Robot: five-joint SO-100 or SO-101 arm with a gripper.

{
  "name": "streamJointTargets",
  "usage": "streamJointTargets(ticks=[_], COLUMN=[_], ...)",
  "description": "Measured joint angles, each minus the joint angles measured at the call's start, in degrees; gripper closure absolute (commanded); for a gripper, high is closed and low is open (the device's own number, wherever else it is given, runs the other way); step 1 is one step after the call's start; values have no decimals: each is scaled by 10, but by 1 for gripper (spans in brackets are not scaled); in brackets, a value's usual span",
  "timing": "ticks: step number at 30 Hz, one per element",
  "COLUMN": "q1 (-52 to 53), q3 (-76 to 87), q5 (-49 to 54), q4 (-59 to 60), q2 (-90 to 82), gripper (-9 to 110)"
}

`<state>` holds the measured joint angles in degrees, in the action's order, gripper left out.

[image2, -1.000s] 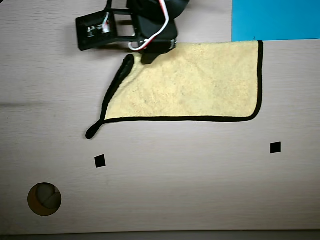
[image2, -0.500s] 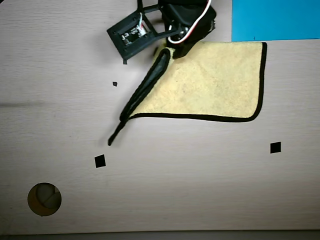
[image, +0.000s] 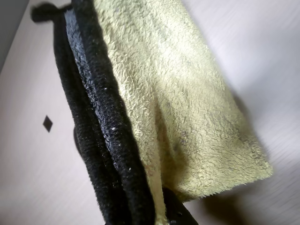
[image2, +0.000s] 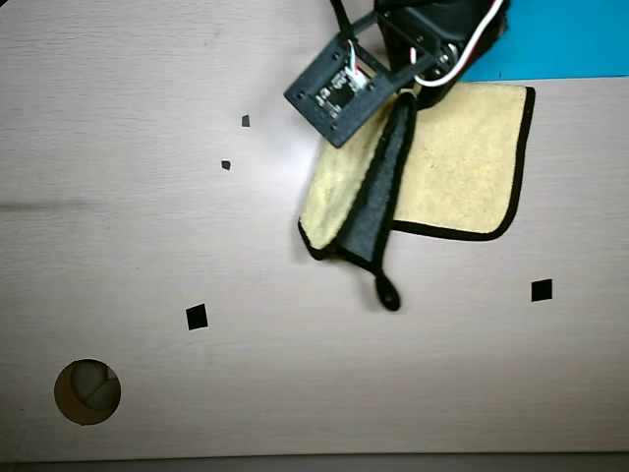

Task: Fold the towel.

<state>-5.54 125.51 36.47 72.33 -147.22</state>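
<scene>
Pale wooden table (image2: 147, 226); pincer (image2: 405, 98) clenched on lifted towel (image2: 462, 157) edge.

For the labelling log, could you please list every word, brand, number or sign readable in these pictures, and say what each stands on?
No readable text in either view.
Towel: no tag or brand showing.
Black camera board on the arm, overhead view: pale component markings too small to read.
Black square marks on the table: plain patches, no characters.
Blue sheet: blank.
</scene>
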Motion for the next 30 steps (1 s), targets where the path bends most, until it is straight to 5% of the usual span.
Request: streamJointTargets(ticks=[21,30], q1=[-236,-237], q3=[-90,-74], q5=[-145,-155], q4=[65,19], q2=[110,157], gripper=[101,101])
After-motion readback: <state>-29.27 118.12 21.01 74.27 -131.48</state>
